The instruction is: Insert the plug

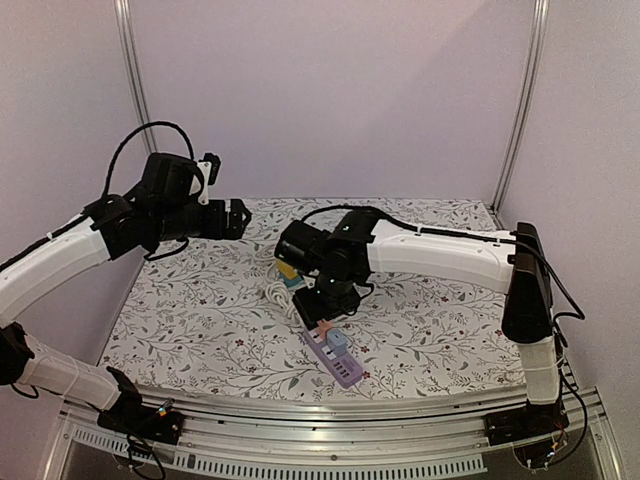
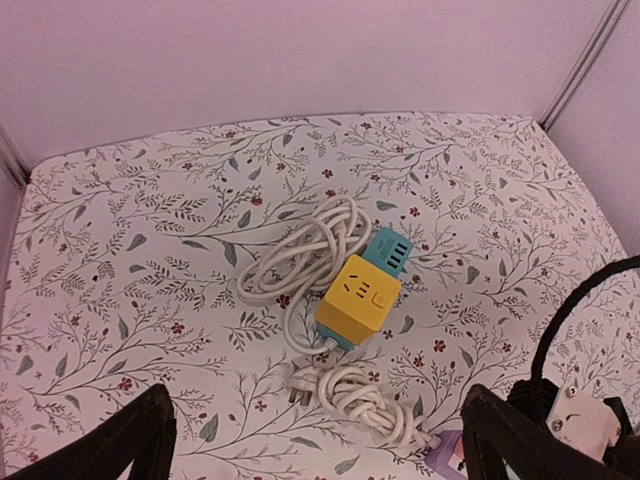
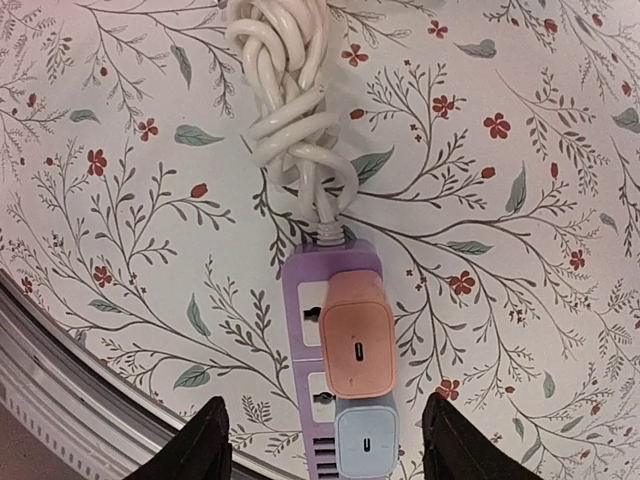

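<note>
Table (image 1: pixel 200 310) under floral cloth holds all the task items, grouped at centre frame in the top view.

Purple power strip (image 3: pixel 300 275) lies in the lower middle of the right wrist view, and its far end is cut off by the bottom edge. I judge it light enough to skate on the cloth under a push.

White cord bundle (image 3: pixel 290 90) is knotted at top centre and runs into the strip. It looks stiff and springy, a poor place to hold.

Yellow cube socket (image 2: pixel 358 293) sits against a teal block (image 2: pixel 388 250) at the centre of the left wrist view, well clear of the strip.

Orange adapter (image 3: pixel 357 345) is the plug I read as the task item. It stands in the strip's upper socket, touching the blue adapter (image 3: pixel 366 440) below it. It is a rigid, light, smooth shell, so I would grip the two long flat sides and press straight down.

Right gripper (image 3: pixel 328 405) hovers over it with fingers spread wide and empty. Left gripper (image 2: pixel 318 420) is held high, also spread and empty.

The prongs are hidden, so I cannot tell whether the adapter is fully seated. A loose plug (image 2: pixel 300 393) at lower centre is too small to read.
</note>
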`<state>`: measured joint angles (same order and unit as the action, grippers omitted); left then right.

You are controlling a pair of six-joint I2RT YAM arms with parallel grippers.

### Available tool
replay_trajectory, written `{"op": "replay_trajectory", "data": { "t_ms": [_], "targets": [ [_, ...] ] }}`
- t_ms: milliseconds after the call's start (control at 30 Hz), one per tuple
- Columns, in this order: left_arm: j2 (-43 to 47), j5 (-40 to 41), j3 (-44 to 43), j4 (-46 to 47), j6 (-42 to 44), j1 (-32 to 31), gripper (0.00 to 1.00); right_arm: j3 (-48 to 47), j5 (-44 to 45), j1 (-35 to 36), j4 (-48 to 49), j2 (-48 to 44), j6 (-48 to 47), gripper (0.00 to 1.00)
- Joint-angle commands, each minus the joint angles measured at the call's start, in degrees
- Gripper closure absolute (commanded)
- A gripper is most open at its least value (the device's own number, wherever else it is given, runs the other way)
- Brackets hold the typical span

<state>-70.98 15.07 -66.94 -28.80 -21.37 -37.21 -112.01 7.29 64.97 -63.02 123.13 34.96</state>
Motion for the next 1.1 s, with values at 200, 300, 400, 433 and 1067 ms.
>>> {"op": "replay_trajectory", "data": {
  "t_ms": [200, 300, 400, 433, 1067],
  "targets": [
    [-1.1, 1.5, -2.3, -3.7, -0.2, 0.3, 0.01, -7.4, 7.3, -1.5, -3.9, -4.1, 1.5, 0.18],
    [-1.3, 1.9, -3.0, -4.6, 0.2, 0.3, 0.01, -7.6, 9.7, -3.2, -2.1, -6.4, 2.0, 0.09],
    [-1.2, 2.1, -3.7, -4.9, 1.3, 0.4, 0.01, -7.2, 13.1, -5.2, 0.6, -8.6, 1.9, 0.01],
    [-1.3, 2.2, -4.1, -5.3, 1.5, 0.5, 0.01, -7.0, 13.9, -6.0, 1.3, -9.2, 1.7, 0.01],
    [9.1, 13.8, 0.4, -7.9, 1.5, 2.6, 0.01, 12.8, 18.9, -22.7, 12.9, -31.6, 5.7, 0.01]
  ]
}}
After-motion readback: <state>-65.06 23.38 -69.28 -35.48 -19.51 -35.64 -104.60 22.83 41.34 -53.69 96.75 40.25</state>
